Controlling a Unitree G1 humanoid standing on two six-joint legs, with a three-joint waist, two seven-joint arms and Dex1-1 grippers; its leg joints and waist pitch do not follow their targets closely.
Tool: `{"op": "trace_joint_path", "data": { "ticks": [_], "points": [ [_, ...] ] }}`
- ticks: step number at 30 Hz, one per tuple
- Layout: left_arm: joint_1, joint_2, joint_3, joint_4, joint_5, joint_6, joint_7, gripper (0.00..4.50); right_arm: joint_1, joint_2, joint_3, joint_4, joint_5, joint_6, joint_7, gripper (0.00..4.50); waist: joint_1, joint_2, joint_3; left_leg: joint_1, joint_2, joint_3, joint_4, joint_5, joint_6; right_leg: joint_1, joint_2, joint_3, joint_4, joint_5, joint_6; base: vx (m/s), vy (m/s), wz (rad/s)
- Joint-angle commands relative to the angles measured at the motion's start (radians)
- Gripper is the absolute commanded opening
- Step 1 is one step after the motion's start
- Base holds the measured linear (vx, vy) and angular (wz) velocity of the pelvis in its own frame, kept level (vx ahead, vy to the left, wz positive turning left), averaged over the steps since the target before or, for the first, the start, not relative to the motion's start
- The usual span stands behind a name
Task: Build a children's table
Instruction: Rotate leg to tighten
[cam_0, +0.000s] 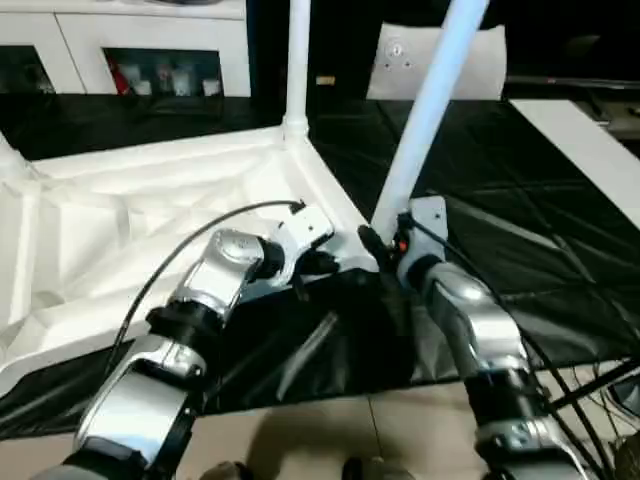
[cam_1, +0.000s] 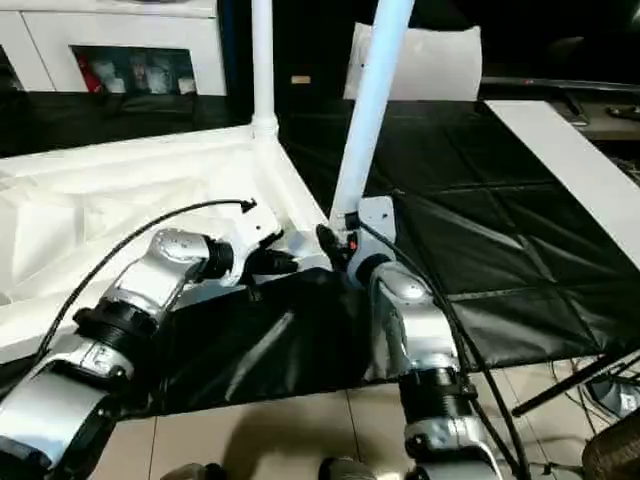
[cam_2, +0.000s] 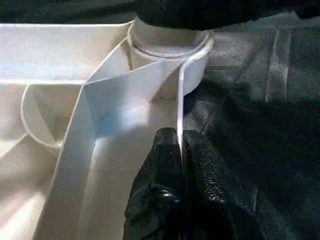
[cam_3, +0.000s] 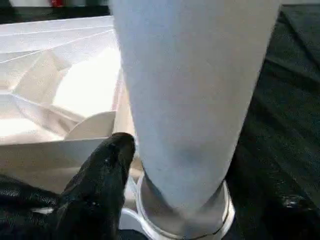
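From my seat the biggest thing is the tabletop (cam_0: 120, 230), lying ribbed side up on a black sheet (cam_1: 520, 260) that covers a work table; its far-left part runs out of the head views, so I cannot see its whole outline. Behind it stands a white cabinet (cam_0: 130, 45) with glass doors, holding small items, red and pale, too blurred for me to name, and I can read no label on them. A flat white board (cam_1: 570, 150) lies on the sheet off to the right, cut by the picture edge. One leg (cam_0: 297, 60) stands upright in the far corner socket, its top out of frame. A second leg (cam_0: 430, 110) leans, tilted away to the right, with its foot seated in the near corner socket (cam_2: 167, 47) — the wrist view shows the tube sitting inside the round collar. My right gripper (cam_0: 385, 250) is down at that foot; I see one black finger (cam_3: 100, 185) pressed beside the tube, but the other is hidden, so I cannot tell whether it grips the tube or only touches it. My left gripper (cam_2: 177, 165) is pinched narrow on the thin upright rim of the tabletop, just beside that same socket, one finger either side of the wall.
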Motion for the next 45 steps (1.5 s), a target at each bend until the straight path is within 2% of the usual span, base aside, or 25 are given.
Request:
{"op": "trace_joint_path", "data": {
  "ticks": [1,2,3,4,6,7,8,9,10,11,12,16,18,22,23,25,27,32,42,45],
  "points": [
    [0.009,-0.007,-0.033,-0.013,0.002,-0.027,-0.022,0.0,0.011,0.008,0.085,-0.042,0.044,-0.011,0.105,3.33,0.005,0.008,-0.056,0.027,0.065,-0.037,-0.087,-0.367,-0.004,0.02,-0.059,0.044,-0.076,-0.307,-0.164,0.0,0.0,0.0],
    [0.013,0.01,-0.036,-0.014,0.002,-0.04,-0.043,0.0,0.026,-0.019,0.088,-0.055,0.047,-0.024,0.142,3.55,0.007,0.011,-0.057,0.024,0.065,-0.038,-0.086,-0.347,0.002,0.026,-0.059,0.042,-0.071,-0.281,-0.172,0.051,-0.016,0.01],
    [0.013,0.01,-0.036,-0.014,0.002,-0.04,-0.043,0.0,0.026,-0.019,0.088,-0.055,0.047,-0.024,0.142,3.55,0.007,0.009,-0.059,0.023,0.065,-0.035,-0.085,-0.33,0.009,0.028,-0.059,0.042,-0.07,-0.259,-0.178,0.0,0.0,0.0],
    [0.022,0.039,-0.043,-0.017,-0.001,-0.074,-0.094,0.0,0.05,-0.067,0.093,-0.073,0.048,-0.047,0.21,3.6,0.008,0.007,-0.06,0.024,0.063,-0.03,-0.08,-0.303,0.023,0.026,-0.06,0.044,-0.067,-0.223,-0.198,0.055,-0.026,0.01],
    [0.03,0.077,-0.055,-0.017,-0.003,-0.128,-0.167,0.0,0.077,-0.134,0.093,-0.088,0.053,-0.069,0.298,3.85,0.02,0.005,-0.065,0.022,0.063,-0.027,-0.072,-0.242,0.056,0.037,-0.062,0.043,-0.061,-0.168,-0.215,0.054,-0.035,0.03],
    [0.032,0.085,-0.057,-0.017,-0.005,-0.136,-0.187,0.0,0.082,-0.15,0.093,-0.09,0.056,-0.075,0.32,3.85,0.022,0.0,-0.067,0.018,0.063,-0.024,-0.069,-0.199,0.075,0.041,-0.061,0.042,-0.053,-0.116,-0.226,0.054,-0.039,0.01],
    [0.035,0.097,-0.061,-0.018,-0.007,-0.148,-0.216,0.0,0.089,-0.173,0.092,-0.092,0.06,-0.084,0.353,3.98,0.026,0.002,-0.068,0.019,0.063,-0.025,-0.068,-0.184,0.084,0.043,-0.062,0.041,-0.05,-0.096,-0.234,0.0,0.0,0.0],
    [0.032,0.135,-0.081,-0.001,-0.004,-0.221,-0.29,0.0,0.106,-0.244,0.106,-0.096,0.068,-0.109,0.466,4.05,0.026,0.003,-0.069,0.019,0.064,-0.023,-0.065,-0.159,0.096,0.045,-0.061,0.04,-0.046,-0.065,-0.249,0.0,0.0,0.0],
    [0.03,0.146,-0.088,0.007,-0.002,-0.248,-0.31,0.0,0.111,-0.266,0.112,-0.096,0.069,-0.12,0.501,4.13,0.03,0.004,-0.069,0.019,0.065,-0.023,-0.064,-0.15,0.103,0.048,-0.058,0.038,-0.046,-0.057,-0.252,0.0,0.0,0.0],
    [0.028,0.15,-0.089,0.013,-0.005,-0.259,-0.322,0.0,0.112,-0.276,0.113,-0.094,0.07,-0.122,0.518,4.23,0.032,0.005,-0.069,0.025,0.067,-0.019,-0.063,-0.148,0.106,0.043,-0.057,0.038,-0.042,-0.043,-0.264,0.0,0.0,0.0],
    [0.026,0.152,-0.09,0.017,-0.006,-0.266,-0.331,0.0,0.112,-0.282,0.114,-0.093,0.071,-0.124,0.53,4.35,0.033,0.005,-0.069,0.024,0.067,-0.02,-0.063,-0.147,0.108,0.044,-0.057,0.037,-0.042,-0.042,-0.27,0.0,0.0,0.0],
    [0.019,0.167,-0.096,0.028,-0.025,-0.288,-0.4,0.0,0.112,-0.328,0.126,-0.088,0.084,-0.132,0.598,4.45,0.04,0.006,-0.068,0.031,0.072,-0.021,-0.066,-0.162,0.087,0.042,-0.057,0.036,-0.042,-0.079,-0.283,0.0,0.0,0.0],
    [0.012,0.188,-0.118,0.031,-0.027,-0.323,-0.469,0.0,0.104,-0.371,0.134,-0.076,0.092,-0.151,0.674,4.45,0.049,0.005,-0.069,0.036,0.072,-0.019,-0.066,-0.183,0.075,0.041,-0.058,0.036,-0.043,-0.101,-0.284,0.0,0.0,0.0],
    [0.007,0.205,-0.135,0.032,-0.026,-0.354,-0.524,0.0,0.095,-0.398,0.136,-0.065,0.108,-0.163,0.734,4.45,0.056,0.005,-0.068,0.035,0.074,-0.019,-0.068,-0.21,0.058,0.041,-0.06,0.035,-0.045,-0.139,-0.273,0.0,0.0,0.0],
    [0.005,0.213,-0.143,0.034,-0.027,-0.374,-0.554,0.0,0.088,-0.411,0.137,-0.062,0.122,-0.168,0.767,4.28,0.06,0.003,-0.07,0.035,0.074,-0.019,-0.067,-0.221,0.053,0.043,-0.062,0.034,-0.047,-0.163,-0.268,0.0,0.0,0.0],
    [0.004,0.216,-0.147,0.037,-0.026,-0.387,-0.572,0.0,0.084,-0.416,0.139,-0.061,0.128,-0.169,0.788,4.28,0.063,0.005,-0.069,0.035,0.075,-0.019,-0.068,-0.224,0.046,0.042,-0.062,0.034,-0.046,-0.175,-0.264,0.0,0.0,0.0],
    [0.0,0.226,-0.159,0.043,-0.023,-0.419,-0.621,0.0,0.075,-0.425,0.149,-0.062,0.145,-0.17,0.846,4.0,0.071,0.002,-0.072,0.035,0.077,-0.018,-0.066,-0.219,0.045,0.042,-0.062,0.033,-0.042,-0.174,-0.261,0.0,0.0,0.0],
    [-0.002,0.229,-0.167,0.039,-0.03,-0.424,-0.647,0.0,0.072,-0.424,0.172,-0.069,0.159,-0.172,0.881,3.67,0.08,-0.001,-0.073,0.034,0.076,-0.017,-0.064,-0.219,0.04,0.039,-0.064,0.033,-0.041,-0.192,-0.259,0.0,0.0,0.0],
    [-0.015,0.234,-0.19,0.054,-0.04,-0.449,-0.663,0.0,0.037,-0.401,0.196,-0.023,0.163,-0.18,0.938,2.78,0.08,-0.001,-0.07,0.034,0.075,-0.023,-0.065,-0.286,0.007,0.032,-0.066,0.034,-0.049,-0.301,-0.229,0.0,0.0,0.0],
    [-0.017,0.235,-0.193,0.057,-0.041,-0.452,-0.663,0.0,0.031,-0.4,0.201,-0.018,0.167,-0.179,0.945,2.5,0.08,-0.001,-0.071,0.032,0.075,-0.024,-0.066,-0.279,0.006,0.033,-0.066,0.034,-0.047,-0.294,-0.228,0.0,0.0,0.0]
  ]
}}
